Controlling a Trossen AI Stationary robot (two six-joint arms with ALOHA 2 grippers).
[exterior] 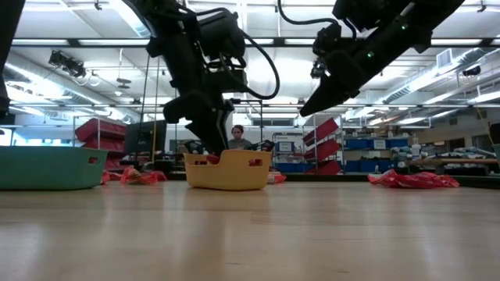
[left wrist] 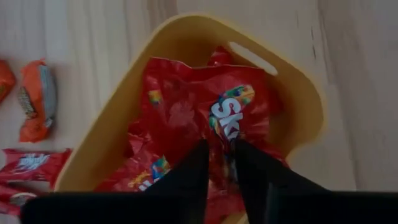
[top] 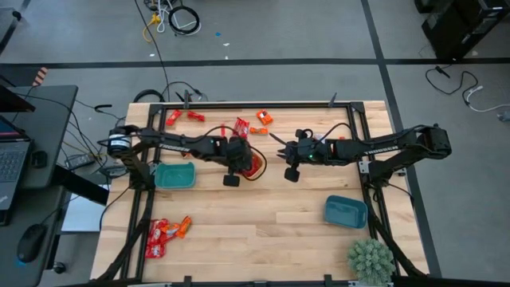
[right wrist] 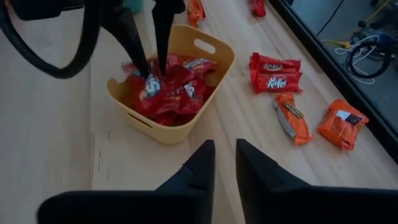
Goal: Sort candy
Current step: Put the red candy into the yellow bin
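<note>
reaching into the yellow bowl (right wrist: 176, 87), your left gripper (left wrist: 219, 163) has its tips slightly apart over a red candy (left wrist: 205, 106), and contact is hard to judge.

your right gripper (right wrist: 224, 163) hangs above bare table (right wrist: 50, 137) beside the bowl, fingers a little apart and holding nothing. more candy, red (right wrist: 273, 71) and orange (right wrist: 341, 123), lies on the wood past the bowl. from above, the left arm covers most of the bowl; its lower candies are buried.
</note>
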